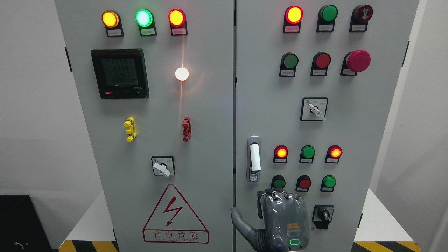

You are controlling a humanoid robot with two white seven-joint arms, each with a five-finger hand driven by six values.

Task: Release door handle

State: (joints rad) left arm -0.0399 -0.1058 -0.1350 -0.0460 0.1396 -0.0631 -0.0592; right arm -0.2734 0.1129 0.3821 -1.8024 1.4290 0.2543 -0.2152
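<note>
The door handle [255,157] is a white upright lever in a silver housing at the left edge of the cabinet's right door [350,133]. My right hand [280,196] rises from the bottom edge just below it, its grey back facing the camera. The fingers [280,194] point towards the door and hold nothing, and the thumb [239,217] sticks out to the left. A gap of bare door panel separates the fingertips from the bottom of the handle housing. My left arm does not show.
Both grey doors sit flush along the centre seam [234,126]. Lit lamps, push buttons, a red emergency button [358,60] and a black rotary switch [322,214] surround the hand. The left door carries a meter [120,73] and a warning triangle [175,217].
</note>
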